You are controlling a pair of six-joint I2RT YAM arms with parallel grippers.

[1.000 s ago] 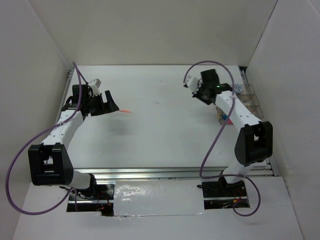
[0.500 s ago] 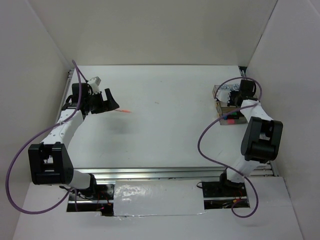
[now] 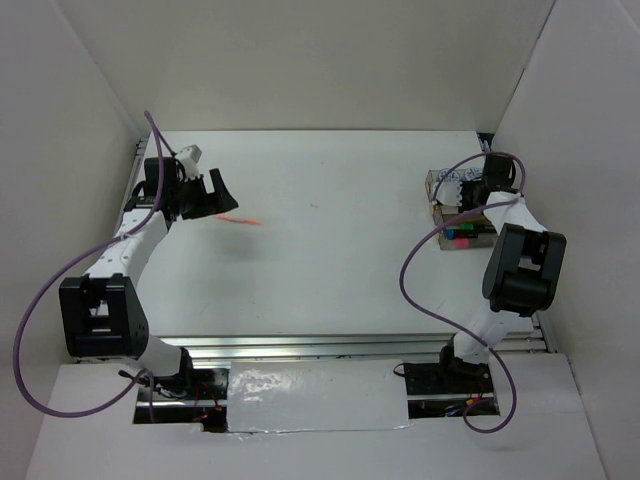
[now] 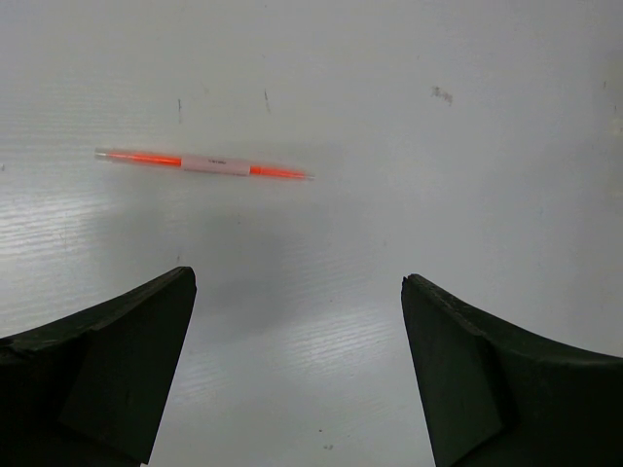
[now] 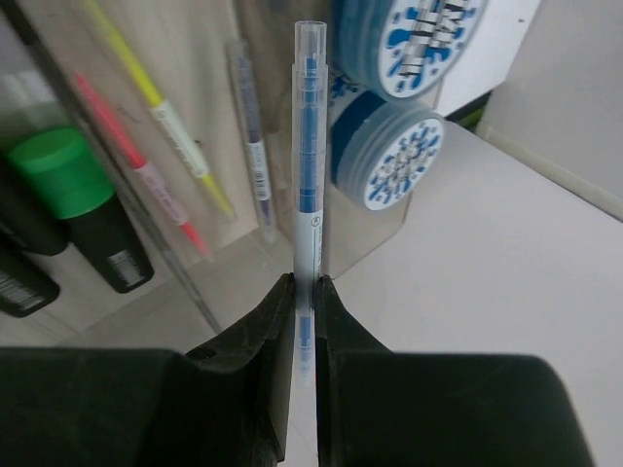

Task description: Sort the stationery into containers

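Observation:
My right gripper (image 5: 304,282) is shut on a thin clear pen with blue ink (image 5: 309,146) and holds it over the clear organiser tray (image 5: 384,243), seen at the table's right edge (image 3: 440,185). The tray holds two blue-white tape rolls (image 5: 394,151), thin yellow and pink sticks (image 5: 165,117), another thin pen (image 5: 251,146) and green-capped highlighters (image 5: 73,190). My left gripper (image 4: 297,292) is open and empty above the table, just short of a thin orange stick (image 4: 204,163) lying flat (image 3: 240,220).
White walls enclose the table on the left, back and right. The tray sits close to the right wall (image 3: 560,150). A metal rail (image 3: 340,345) runs along the near edge.
My right arm swung from mid-table to the tray at the right edge with the pen. My left gripper shifted slightly back near the orange stick.

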